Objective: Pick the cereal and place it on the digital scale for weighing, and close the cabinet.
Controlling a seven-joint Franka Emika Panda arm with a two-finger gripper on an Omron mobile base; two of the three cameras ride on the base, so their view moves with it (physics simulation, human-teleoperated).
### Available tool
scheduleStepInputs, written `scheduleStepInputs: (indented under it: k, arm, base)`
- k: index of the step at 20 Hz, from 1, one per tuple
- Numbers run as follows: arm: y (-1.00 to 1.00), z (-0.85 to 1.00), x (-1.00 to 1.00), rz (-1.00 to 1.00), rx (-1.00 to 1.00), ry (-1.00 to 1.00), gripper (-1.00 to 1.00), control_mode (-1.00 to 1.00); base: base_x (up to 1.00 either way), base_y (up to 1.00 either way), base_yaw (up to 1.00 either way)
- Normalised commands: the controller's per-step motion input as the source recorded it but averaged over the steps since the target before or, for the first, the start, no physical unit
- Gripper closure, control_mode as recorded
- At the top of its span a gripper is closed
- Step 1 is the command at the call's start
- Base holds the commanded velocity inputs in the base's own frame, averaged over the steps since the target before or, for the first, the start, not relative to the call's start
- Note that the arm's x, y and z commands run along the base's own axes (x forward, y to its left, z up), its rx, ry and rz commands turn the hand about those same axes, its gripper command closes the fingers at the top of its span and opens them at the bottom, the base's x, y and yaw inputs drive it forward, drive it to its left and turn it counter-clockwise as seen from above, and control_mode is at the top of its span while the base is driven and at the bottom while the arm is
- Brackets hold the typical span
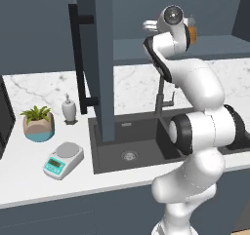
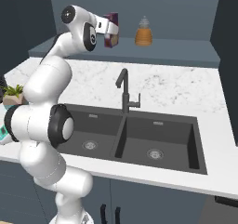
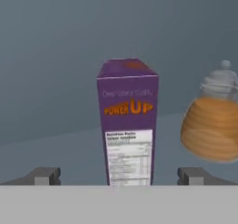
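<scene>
**Gripper lined up on the cereal, scale waiting on the counter**

Currently, going left to right in the left base view: a potted plant and a small soap dispenser stand on the marble counter, with the digital scale just in front of them, its plate bare, apparently ready to take the box. Next comes the open cabinet door, swung out over the sink so the shelf behind is reachable; it is yet to be closed.

On the cabinet shelf the cereal stands upright, with an orange bottle near it on the right, not touching. Box centred in the hand view, which suggests the approach is aimed at it.

Gripper: fingers spread wide, one tip on each side of the box, gap clearly wider than the box. No contact visible; nothing held. In the right base view the hand sits right at the box, so the grasp looks close.

Judgement: pick step under way, placing and door closing still to do.
</scene>
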Motion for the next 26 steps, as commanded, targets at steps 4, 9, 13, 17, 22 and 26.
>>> scheduleStepInputs:
  k: [4, 9, 13, 17, 22, 26]
  arm:
    - [0.0, 0.0, 0.46, 0.0, 0.0, 0.0, -1.0, -1.0]
    - [-0.12, 0.0, 0.3, 0.0, 0.01, 0.0, -1.0, -1.0]
    - [-0.2, 0.0, 0.29, 0.0, 0.02, 0.0, -1.0, -1.0]
    - [-0.02, -0.05, 0.38, 0.0, 0.0, 0.0, -1.0, -1.0]
    - [0.0, -0.13, 0.28, 0.0, 0.0, 0.0, 1.0, -1.0]
    - [0.0, -0.16, 0.04, 0.0, 0.0, -0.04, 1.0, -1.0]
  base:
    - [0.0, 0.0, 0.0]
    - [0.0, 0.0, 0.0]
    - [0.0, 0.0, 0.0]
    - [0.0, 0.0, 0.0]
    - [0.0, 0.0, 0.0]
    - [0.0, 0.0, 0.0]
